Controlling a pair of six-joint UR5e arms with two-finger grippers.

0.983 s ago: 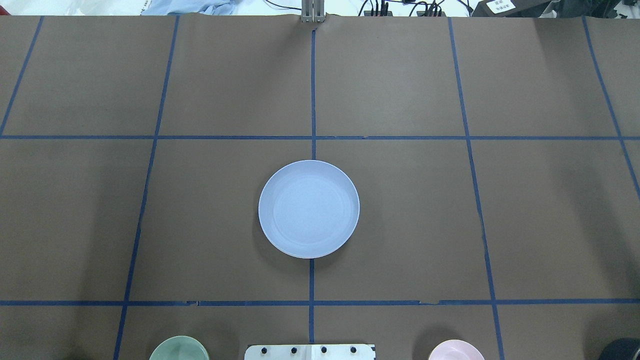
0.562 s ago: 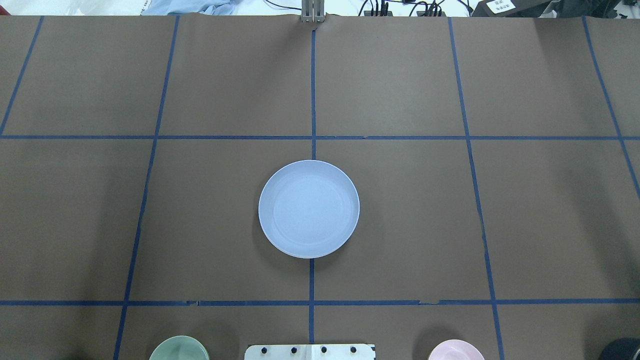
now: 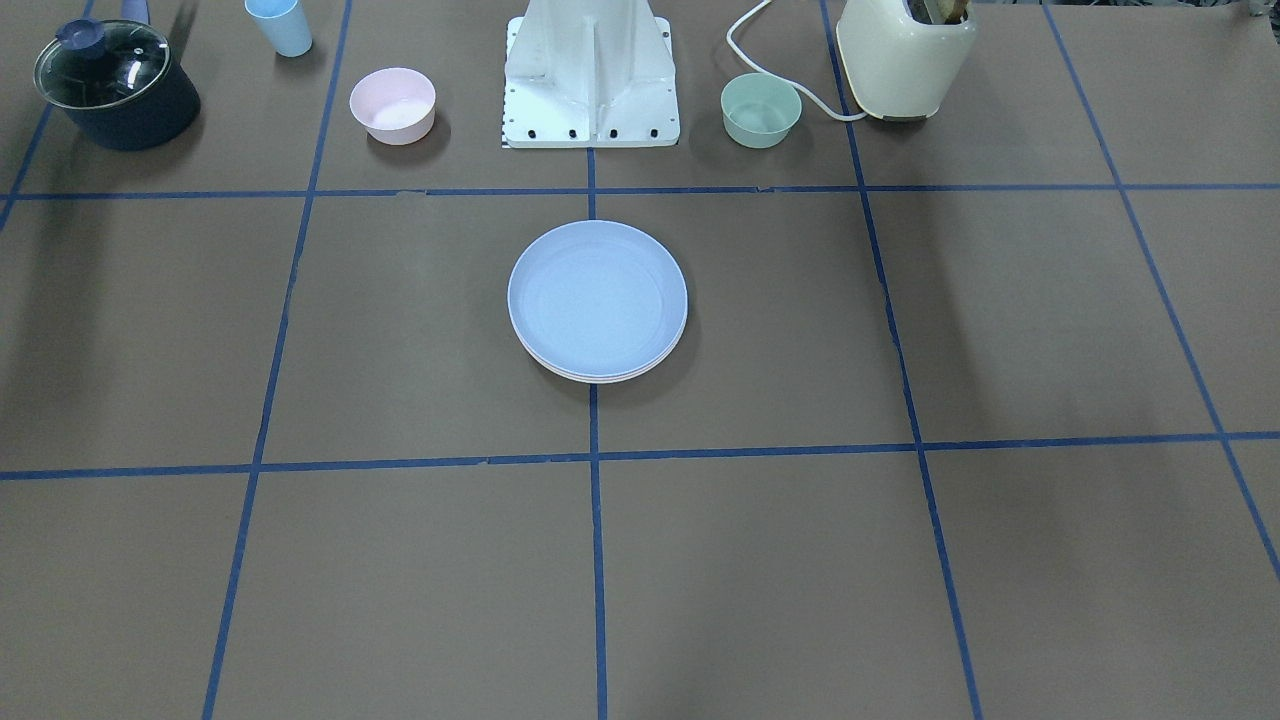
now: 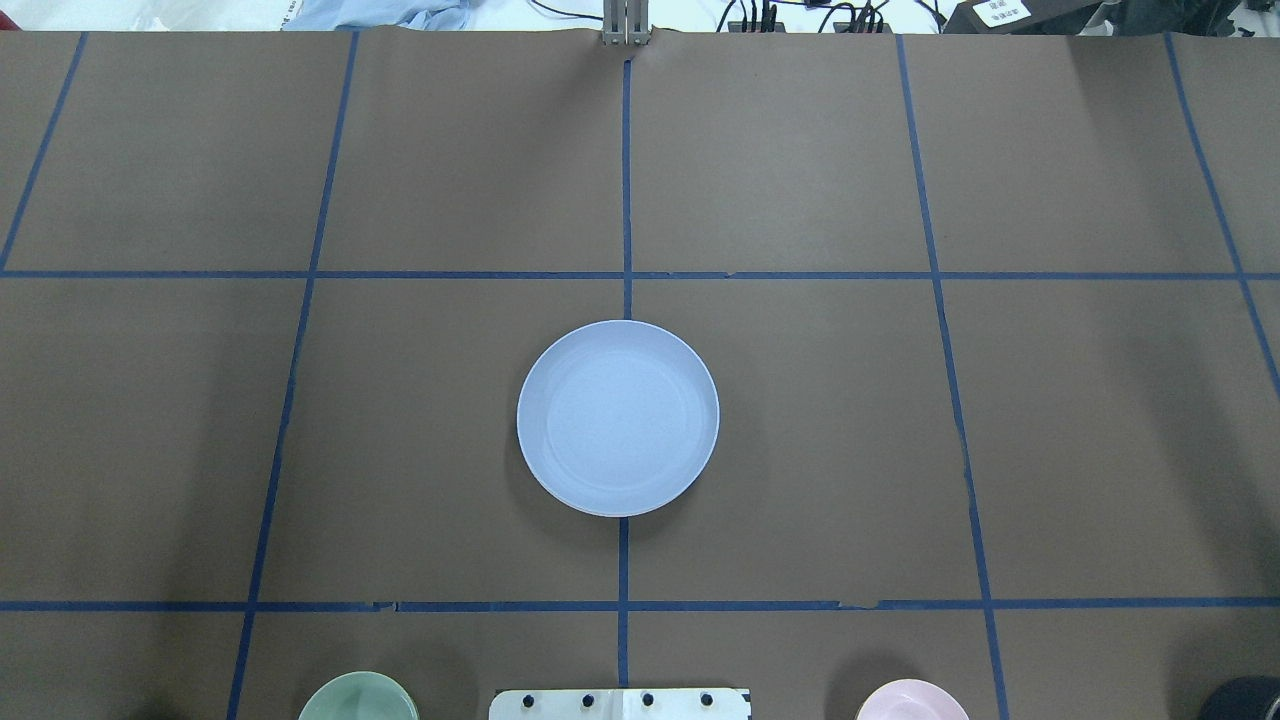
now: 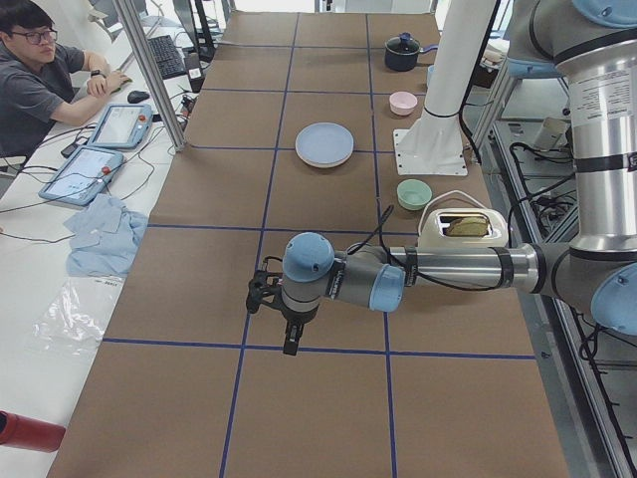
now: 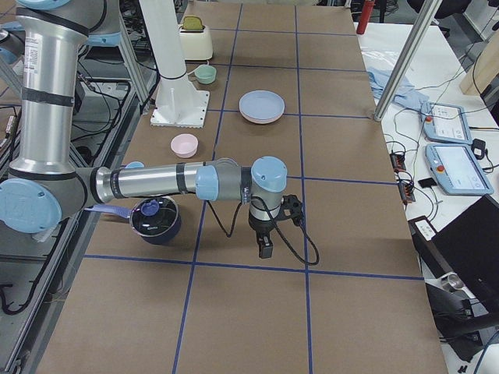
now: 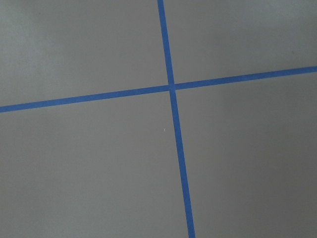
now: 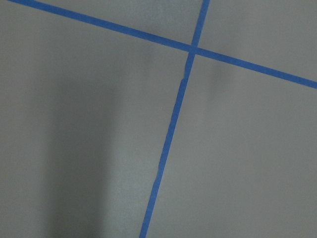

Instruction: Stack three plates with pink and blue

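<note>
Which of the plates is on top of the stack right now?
The light blue plate: its whole face shows, while the plates under it show only as thin pale rims at the stack's edge.

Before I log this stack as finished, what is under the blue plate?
Pale rims of other plates peek out beneath the blue plate; the side view shows a pinkish edge. Their count and insides are covered.

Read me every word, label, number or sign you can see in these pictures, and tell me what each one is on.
No text is readable in any view.
White label on a dark box at the table's far edge: printed lines, too small and blurred to read.
Teach pendant screens: too small to read.
Stacked plates: no markings show.
</note>
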